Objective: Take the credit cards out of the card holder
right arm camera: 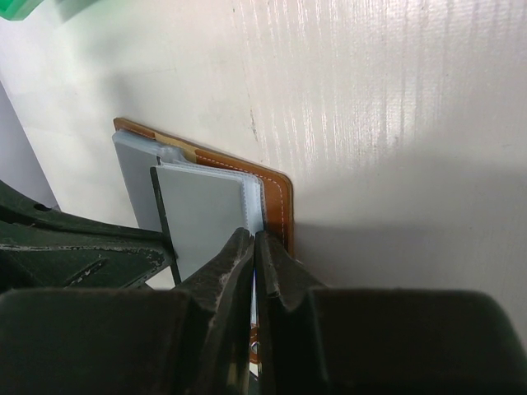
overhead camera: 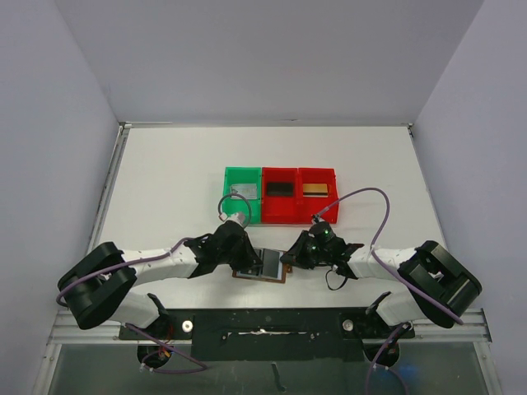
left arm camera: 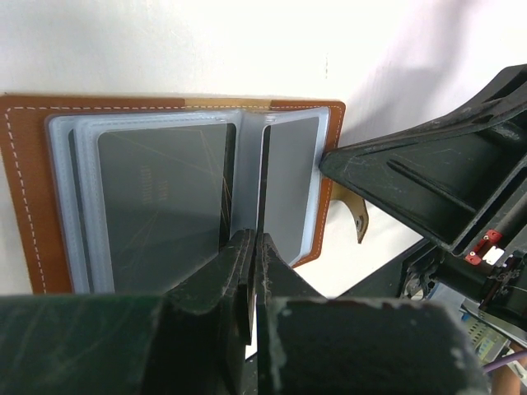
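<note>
Brown leather, opened flat: the card holder (overhead camera: 262, 265) is lying by the middle of the counter's (overhead camera: 165, 181) near edge, its pale sleeves facing up. I am seeing a grey card (left arm camera: 160, 189) showing through one sleeve. The left jaws are pressing shut at the holder's fold, and I cannot tell whether they are pinching anything. The right jaws are clamping a pale sleeve edge at the holder's right end. Toward the counter's middle, a green bin (overhead camera: 243, 172) and two red bins (overhead camera: 280, 170) are sitting in a row, holding a silver card (overhead camera: 244, 192), a black card (overhead camera: 280, 188) and a gold card (overhead camera: 314, 189).
</note>
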Motion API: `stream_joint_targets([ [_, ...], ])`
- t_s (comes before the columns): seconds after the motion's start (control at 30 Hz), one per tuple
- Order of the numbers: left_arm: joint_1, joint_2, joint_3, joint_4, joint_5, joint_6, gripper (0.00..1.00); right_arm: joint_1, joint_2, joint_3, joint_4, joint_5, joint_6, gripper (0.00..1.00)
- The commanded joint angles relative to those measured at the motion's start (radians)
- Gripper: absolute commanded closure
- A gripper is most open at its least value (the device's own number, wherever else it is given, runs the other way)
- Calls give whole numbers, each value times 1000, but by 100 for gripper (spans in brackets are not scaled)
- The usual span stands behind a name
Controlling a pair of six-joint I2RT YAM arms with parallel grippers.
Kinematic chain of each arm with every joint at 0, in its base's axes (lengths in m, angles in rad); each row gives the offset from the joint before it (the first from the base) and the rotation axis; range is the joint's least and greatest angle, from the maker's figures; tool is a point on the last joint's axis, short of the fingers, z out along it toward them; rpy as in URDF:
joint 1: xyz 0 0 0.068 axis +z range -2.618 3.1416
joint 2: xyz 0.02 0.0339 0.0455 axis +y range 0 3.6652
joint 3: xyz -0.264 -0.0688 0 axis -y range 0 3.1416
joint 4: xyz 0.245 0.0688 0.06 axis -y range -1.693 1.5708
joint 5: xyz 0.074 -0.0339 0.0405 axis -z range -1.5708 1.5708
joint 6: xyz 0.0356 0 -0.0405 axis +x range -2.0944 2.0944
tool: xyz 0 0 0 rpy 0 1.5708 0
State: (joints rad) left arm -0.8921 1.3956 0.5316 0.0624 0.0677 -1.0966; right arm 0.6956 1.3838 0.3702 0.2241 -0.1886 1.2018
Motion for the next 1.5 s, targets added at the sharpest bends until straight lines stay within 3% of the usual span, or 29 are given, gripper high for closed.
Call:
stream_joint_targets([
  [0.0, 11, -46, -2, 10, -18, -8, 100, -8, 32, -22, -143, 64, -56, 96],
  [0.53, 15, -63, -1, -15, -35, -2, 100, -17, -27, 48, -204, 48, -145, 95],
  [0.8, 15, -53, 1, 3, -22, 2, 100, -12, -100, 182, -272, 3, -249, 87],
  [0.97, 16, -51, 5, 2, -16, 7, 100, 15, -58, 240, -235, -48, -266, 79],
  [1.3, 15, -55, 26, -35, -17, 25, 100, 39, 66, 175, -168, -55, -179, 79],
  [1.47, 16, -59, 56, -89, -31, 52, 100, 35, 55, 169, -254, 11, -179, 80],
])
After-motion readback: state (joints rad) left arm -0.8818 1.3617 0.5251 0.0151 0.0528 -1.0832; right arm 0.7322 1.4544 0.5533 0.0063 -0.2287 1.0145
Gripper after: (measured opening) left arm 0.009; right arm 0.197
